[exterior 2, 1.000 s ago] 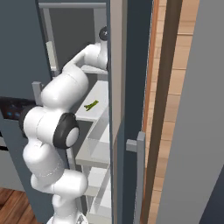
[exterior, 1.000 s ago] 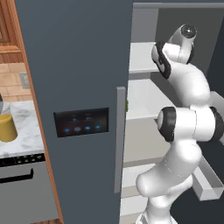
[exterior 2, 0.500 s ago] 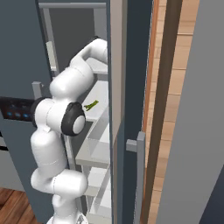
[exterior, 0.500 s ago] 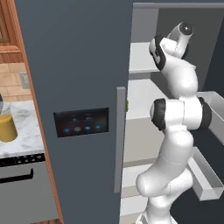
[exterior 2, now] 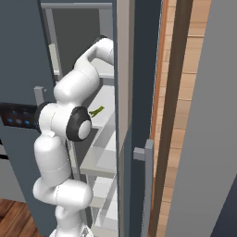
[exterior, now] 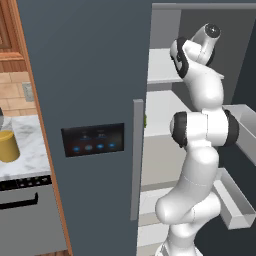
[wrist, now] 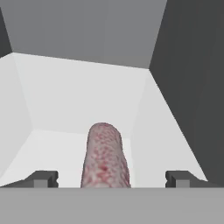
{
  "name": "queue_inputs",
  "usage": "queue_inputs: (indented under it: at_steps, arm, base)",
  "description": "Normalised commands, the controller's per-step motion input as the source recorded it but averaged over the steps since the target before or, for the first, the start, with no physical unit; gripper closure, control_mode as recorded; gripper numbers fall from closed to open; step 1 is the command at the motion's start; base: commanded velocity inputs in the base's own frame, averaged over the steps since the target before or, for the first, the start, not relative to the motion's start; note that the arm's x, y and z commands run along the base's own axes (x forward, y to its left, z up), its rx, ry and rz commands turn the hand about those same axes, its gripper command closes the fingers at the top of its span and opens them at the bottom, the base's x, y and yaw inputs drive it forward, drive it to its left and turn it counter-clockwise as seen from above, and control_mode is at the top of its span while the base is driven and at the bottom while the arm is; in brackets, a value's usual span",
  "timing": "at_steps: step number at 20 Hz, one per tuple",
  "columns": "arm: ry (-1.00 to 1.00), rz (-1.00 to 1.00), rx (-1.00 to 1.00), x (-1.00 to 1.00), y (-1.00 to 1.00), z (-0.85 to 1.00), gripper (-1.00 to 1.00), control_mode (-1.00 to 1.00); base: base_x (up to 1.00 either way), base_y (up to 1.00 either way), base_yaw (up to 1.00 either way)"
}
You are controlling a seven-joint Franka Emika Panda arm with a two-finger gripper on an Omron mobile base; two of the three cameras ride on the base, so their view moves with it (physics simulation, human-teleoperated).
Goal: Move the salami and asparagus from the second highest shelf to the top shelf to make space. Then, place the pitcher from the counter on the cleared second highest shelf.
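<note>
Gripper (wrist: 111, 180) fingers spread wide, nothing clamped; salami (wrist: 105, 156) lying between tips on top shelf (wrist: 65, 144), likely just placed. Asparagus (exterior 2: 96, 111) on second highest shelf (exterior 2: 104, 104), probably next. Pitcher (exterior: 7, 146) waiting on counter (exterior: 27, 155).

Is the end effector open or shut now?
Open: in the hand view the fingertips stand wide apart on both sides of the salami, not touching it.
</note>
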Motion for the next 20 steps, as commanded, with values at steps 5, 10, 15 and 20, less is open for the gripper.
queue_inputs:
  at_steps: [5, 10, 15, 20]
  arm:
    - [0.00, 0.00, -0.03, -0.29, 0.30, 0.27, -1.00, -1.00]
    - [0.01, 0.00, -0.03, -0.69, 0.20, 0.19, -1.00, -1.00]
    - [0.00, 0.00, -0.02, -0.96, 0.20, -0.12, -1.00, -1.00]
    - [0.00, 0.00, 0.00, -0.99, 0.15, -0.62, -1.00, -1.00]
  base:
    - [0.00, 0.00, 0.00]
    - [0.00, 0.00, 0.00]
    - [0.00, 0.00, 0.00]
    - [0.00, 0.00, 0.00]
